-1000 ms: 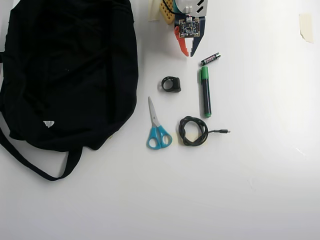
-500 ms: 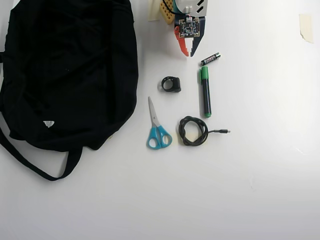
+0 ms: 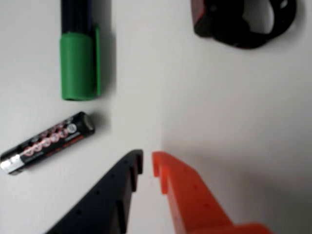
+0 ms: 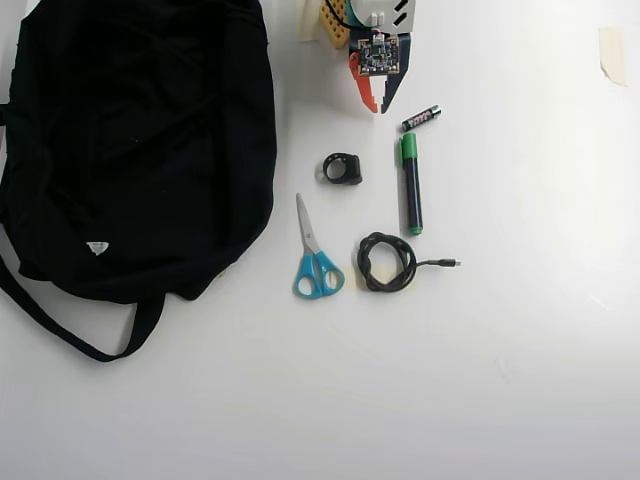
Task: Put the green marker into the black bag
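The green marker (image 4: 411,184) lies flat on the white table (image 4: 520,330), its long axis running up and down the overhead view, bright green cap toward the arm and a small green tip at the far end. In the wrist view the cap (image 3: 79,66) fills the upper left corner, with the dark barrel running off the top edge. Nothing touches the marker. Just beside the cap lies a black AAA battery (image 4: 421,118); its red-and-white label print is too blurred to read. To the marker's left in the overhead view you see a small black ring-shaped object (image 4: 343,168), below it blue-handled scissors (image 4: 315,256), and near the marker's tip a coiled black cable (image 4: 390,262).

Your hand (image 3: 147,162) hovers above bare table, its black and orange fingers nearly pressed together with only a thin slit between them, pinching nothing. In the overhead view it sits just above and left of the battery, near the cap but apart from it.

The black bag (image 4: 140,140) occupies the left of the overhead view, well apart from the marker, straps trailing toward the bottom. A small white label (image 4: 97,247) shows on the fabric; no writing on it can be read. A strip of tape (image 4: 612,53) sits at the upper right.

Judged stage: approach, before any grasp. The next move calls for you to spread the fingers, shift over the barrel, and straddle it across its width while keeping clear of the battery.
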Controlling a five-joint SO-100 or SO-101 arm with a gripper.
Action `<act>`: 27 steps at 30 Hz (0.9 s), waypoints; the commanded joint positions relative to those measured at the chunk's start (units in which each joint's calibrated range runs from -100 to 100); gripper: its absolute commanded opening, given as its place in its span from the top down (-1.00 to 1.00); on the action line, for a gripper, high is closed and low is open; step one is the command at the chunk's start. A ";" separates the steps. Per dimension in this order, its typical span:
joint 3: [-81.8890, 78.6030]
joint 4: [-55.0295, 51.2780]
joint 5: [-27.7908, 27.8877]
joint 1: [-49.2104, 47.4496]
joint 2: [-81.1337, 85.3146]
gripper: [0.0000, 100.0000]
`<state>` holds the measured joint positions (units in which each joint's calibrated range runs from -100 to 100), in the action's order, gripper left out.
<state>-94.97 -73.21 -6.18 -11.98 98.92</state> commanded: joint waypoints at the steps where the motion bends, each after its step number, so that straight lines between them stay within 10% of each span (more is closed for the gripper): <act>1: -1.44 -0.52 -0.27 0.38 0.58 0.96; 27: -1.35 7.40 -0.32 -0.21 0.42 0.96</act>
<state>-97.88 -66.77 -6.52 -11.98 98.84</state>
